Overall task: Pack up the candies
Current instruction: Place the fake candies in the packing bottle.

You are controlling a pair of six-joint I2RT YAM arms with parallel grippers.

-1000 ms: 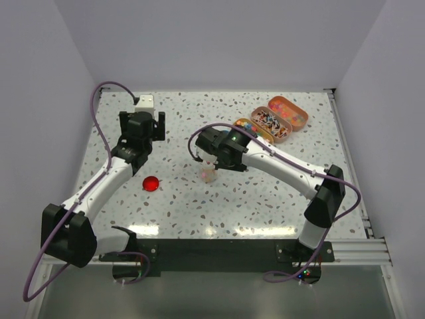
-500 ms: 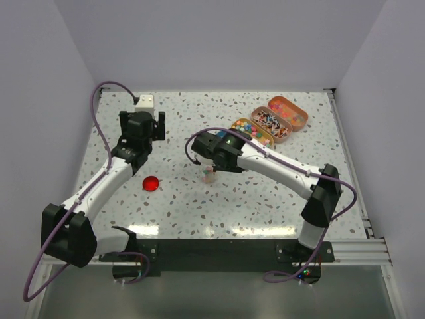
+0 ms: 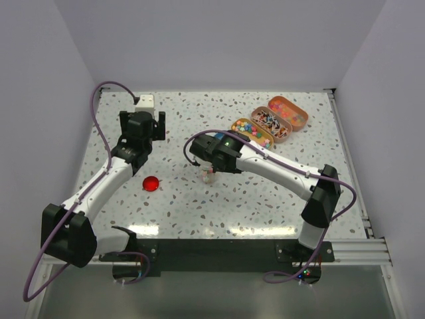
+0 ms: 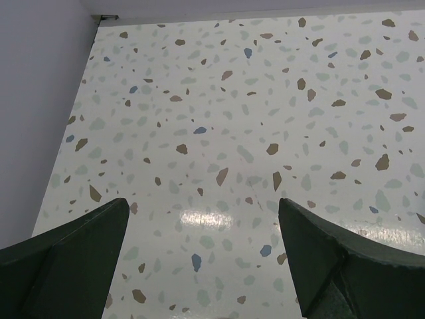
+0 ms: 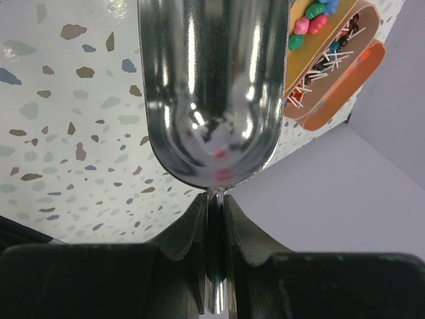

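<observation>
Scoop [image 5: 209, 80] handle clamped in right gripper [image 5: 214, 207]; left gripper [image 4: 202, 209] fingers apart, near wall [image 4: 33, 100]

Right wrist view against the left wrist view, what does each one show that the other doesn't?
Only the right wrist view: the silver scoop, its handle pinched in the right claw, and the tins of candies. Only the left wrist view: the left claw, open, holding nothing. Both: the speckled table.

No readable text, label, brand, number or sign shows on anything in these views.
</observation>
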